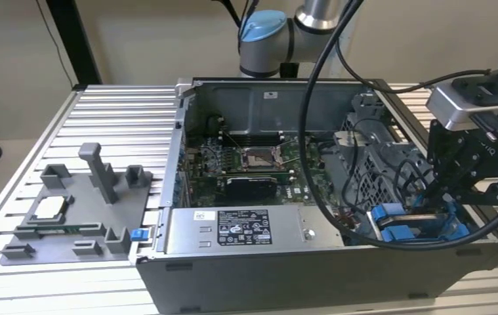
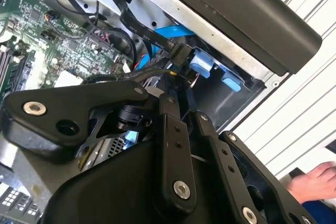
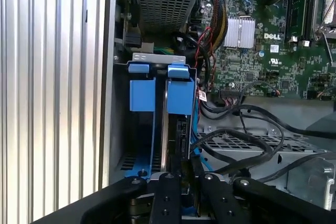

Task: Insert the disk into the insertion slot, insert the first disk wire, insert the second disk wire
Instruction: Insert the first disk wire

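Observation:
The disk (image 3: 180, 129) stands on edge in its blue frame, down inside the insertion slot (image 3: 157, 56), a grey bay with blue tabs at the case's corner on the exterior view's right (image 1: 411, 226). My gripper (image 1: 443, 202) hangs right over that bay. In both wrist views its fingers sit close together (image 3: 186, 170), pinched on the black connector (image 2: 181, 56) of a flat black disk wire (image 2: 137, 26). The connector is held at the disk's end, just beside a blue tab (image 2: 200, 64). Whether it is seated in the disk's socket is hidden.
The open computer case (image 1: 319, 262) lies on a ribbed aluminium table (image 1: 117, 125). A grey labelled power-supply box (image 1: 240, 230) sits along the case's front. Loose black cables (image 3: 247, 140) run over a perforated cage (image 3: 236, 142). A grey fixture (image 1: 73, 210) is on the exterior view's left. A person's hand (image 2: 315, 179) rests beyond the case.

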Robot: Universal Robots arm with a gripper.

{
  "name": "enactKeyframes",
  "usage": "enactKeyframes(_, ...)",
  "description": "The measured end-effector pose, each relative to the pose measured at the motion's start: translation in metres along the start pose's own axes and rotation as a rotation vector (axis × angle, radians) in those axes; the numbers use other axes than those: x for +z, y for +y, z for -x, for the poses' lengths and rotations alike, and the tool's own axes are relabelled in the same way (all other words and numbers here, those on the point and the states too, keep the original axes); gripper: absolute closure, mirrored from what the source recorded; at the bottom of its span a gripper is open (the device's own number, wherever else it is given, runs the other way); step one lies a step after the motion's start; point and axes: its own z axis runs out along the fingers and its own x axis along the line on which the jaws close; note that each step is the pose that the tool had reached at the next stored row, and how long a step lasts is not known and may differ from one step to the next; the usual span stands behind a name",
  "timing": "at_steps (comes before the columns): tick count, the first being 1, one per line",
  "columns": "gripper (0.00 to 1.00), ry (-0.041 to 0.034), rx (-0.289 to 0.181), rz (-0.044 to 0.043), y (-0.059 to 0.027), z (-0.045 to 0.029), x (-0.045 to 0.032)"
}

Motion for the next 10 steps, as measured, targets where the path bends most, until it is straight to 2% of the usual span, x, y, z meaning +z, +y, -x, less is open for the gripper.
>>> enactKeyframes(10,1.0,-0.0007,0.004,-0.0003,-0.0002,-0.0004,0.0059)
